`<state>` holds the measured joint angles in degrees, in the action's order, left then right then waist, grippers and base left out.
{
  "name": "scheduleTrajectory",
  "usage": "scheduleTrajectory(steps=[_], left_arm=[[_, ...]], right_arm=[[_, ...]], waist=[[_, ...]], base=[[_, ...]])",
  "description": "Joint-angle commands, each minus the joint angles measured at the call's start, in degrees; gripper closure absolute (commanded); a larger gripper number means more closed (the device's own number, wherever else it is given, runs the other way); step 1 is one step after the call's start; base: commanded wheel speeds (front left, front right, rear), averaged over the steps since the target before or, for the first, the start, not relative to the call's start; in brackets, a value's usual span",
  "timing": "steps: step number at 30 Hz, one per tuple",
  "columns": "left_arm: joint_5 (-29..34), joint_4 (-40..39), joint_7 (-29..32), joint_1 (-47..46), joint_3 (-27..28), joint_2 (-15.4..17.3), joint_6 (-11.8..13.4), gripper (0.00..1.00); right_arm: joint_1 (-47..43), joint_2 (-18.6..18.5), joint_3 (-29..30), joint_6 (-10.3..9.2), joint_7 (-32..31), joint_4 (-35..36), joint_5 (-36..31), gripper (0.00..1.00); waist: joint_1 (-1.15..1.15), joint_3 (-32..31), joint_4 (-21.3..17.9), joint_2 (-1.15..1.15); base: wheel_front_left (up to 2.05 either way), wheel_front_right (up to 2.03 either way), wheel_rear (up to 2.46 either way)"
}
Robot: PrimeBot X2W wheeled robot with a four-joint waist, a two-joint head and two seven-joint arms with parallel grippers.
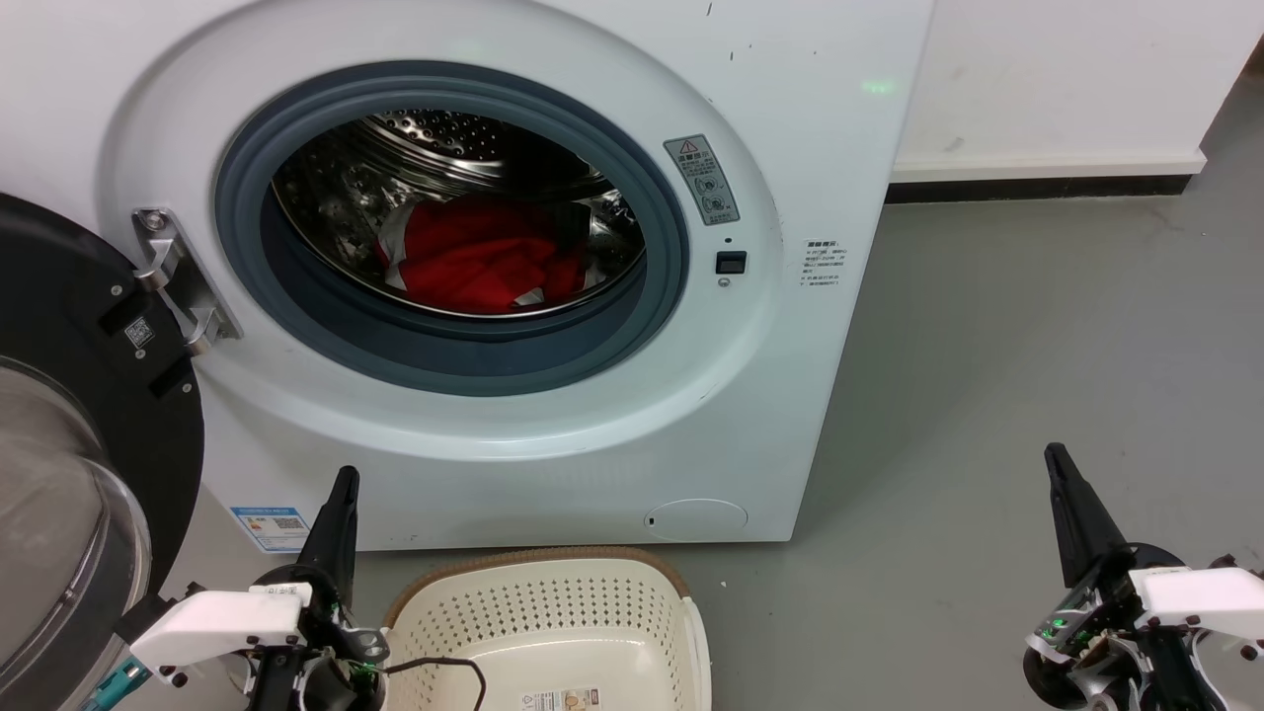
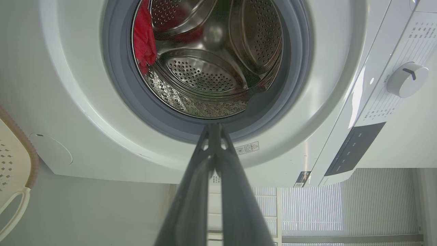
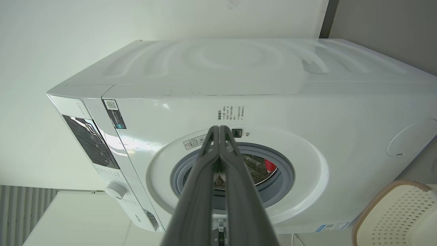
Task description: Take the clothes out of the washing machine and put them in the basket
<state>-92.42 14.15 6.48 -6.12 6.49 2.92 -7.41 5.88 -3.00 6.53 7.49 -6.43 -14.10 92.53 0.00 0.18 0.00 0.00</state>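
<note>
Glass door point(image 1: 69, 415) open; red garment point(image 1: 474, 259) low in washing machine point(image 1: 553, 464) drum; basket point(image 1: 533, 559) on floor just before it. Left gripper point(image 1: 345, 478) and right gripper point(image 1: 1056, 456) low, fingers pressed together, holding nothing. Reach-in not yet begun; next likely calls for parting fingers and entering the porthole.

Spreading smooth and grey as the floor point(image 1: 987, 395), running rightward up to a white wall point(image 1: 1066, 79) with dark skirting point(image 1: 1037, 188). Bearing the white washing machine point(image 1: 553, 444) directly, sitting flat on its base. Bearing also the cream basket point(image 1: 533, 602), standing upright just before the machine's front, leaving a narrow strip of grey between.
</note>
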Motion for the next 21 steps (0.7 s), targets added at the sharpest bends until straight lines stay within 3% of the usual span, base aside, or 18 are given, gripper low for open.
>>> scheduleTrajectory(steps=[1,2,3,17,19,21], left_arm=[[0.03,-0.09,0.2,-0.31,0.17,-0.12,-0.26,1.0],[0.03,-0.09,0.2,-0.31,0.17,-0.12,-0.26,1.0],[0.0,0.0,0.0,0.0,0.0,0.0,0.0,0.0],[2.11,-0.74,-3.64,-0.79,-3.31,-0.01,0.0,0.0],[3.29,-1.14,-4.17,-0.93,-3.52,0.0,0.0,0.0],[8.48,-2.34,-5.44,-1.26,-4.02,0.0,-0.01,0.0]], right_arm=[[0.82,0.21,-0.04,0.0,-0.06,-0.08,-0.27,1.0],[0.82,0.21,-0.04,0.0,-0.06,-0.08,-0.27,1.0],[0.0,0.0,0.0,0.01,0.0,0.0,0.0,0.0],[-1.3,0.02,-1.72,0.0,3.62,2.45,-3.7,0.0],[-1.41,0.02,-1.86,0.0,4.15,2.94,-5.13,0.0],[-1.72,0.03,-2.26,0.0,5.42,4.07,-11.38,0.0]], waist=[[0.0,0.0,0.0,0.0],[0.0,0.0,0.0,0.0],[0.0,0.0,0.0,0.0],[0.0,0.04,-0.01,0.0],[0.0,0.04,0.0,0.0],[0.0,0.04,0.02,0.0]], base=[[0.0,0.0,0.0],[0.0,0.0,0.0],[0.0,0.0,0.0],[0.0,0.0,0.0],[0.0,0.0,0.0],[0.0,0.0,0.0]])
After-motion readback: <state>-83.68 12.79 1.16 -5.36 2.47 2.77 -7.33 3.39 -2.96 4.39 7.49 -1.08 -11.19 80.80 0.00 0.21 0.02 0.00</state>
